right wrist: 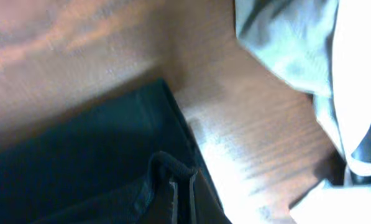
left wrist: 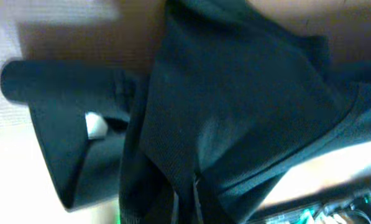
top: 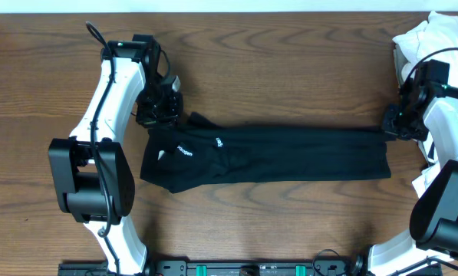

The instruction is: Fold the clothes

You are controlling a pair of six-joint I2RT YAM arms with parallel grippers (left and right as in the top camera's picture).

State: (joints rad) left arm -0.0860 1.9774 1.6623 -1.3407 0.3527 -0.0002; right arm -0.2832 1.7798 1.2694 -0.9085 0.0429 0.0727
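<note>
The plain black soft-fabric T-shirt [top: 275, 153] lies as a long band across the brown wooden desk [top: 275, 69]; the left hand [top: 163, 116] pinches its left end, the right hand [top: 390, 127] its right edge; a thin pinch may slip, or uneven lifting may skew the fold.

The T-shirt [top: 290, 153] is seen as plain black thru-out, w/ small white lettering [top: 185, 151] & a small white logo [top: 219, 142] printed on it; a white tag [left wrist: 96, 124] is shown in the left wrist view. The table [top: 290, 69] is coloured mid-brown w/ a darker wood-grain pattern. The arms [top: 110, 84] are finished white w/ black joints, the left tool [top: 163, 115] & right tool [top: 390, 129] are black, and the piled garments [top: 436, 34] at the top right are white.
</note>
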